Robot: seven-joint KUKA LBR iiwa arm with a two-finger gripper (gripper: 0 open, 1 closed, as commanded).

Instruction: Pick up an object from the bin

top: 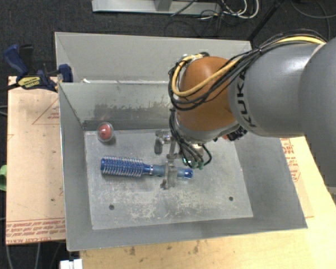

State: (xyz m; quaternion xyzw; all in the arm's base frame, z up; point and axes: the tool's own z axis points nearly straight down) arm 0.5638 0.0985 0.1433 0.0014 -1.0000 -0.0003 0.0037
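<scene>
Claw apparently astride blue hairbrush

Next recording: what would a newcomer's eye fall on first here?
The big grey arm with its orange wrist cover comes in from the right. Its claw is down at the handle of a blue hairbrush lying across the middle of the bin. Next is a small red ball, alone near the floor's back left corner.
</scene>
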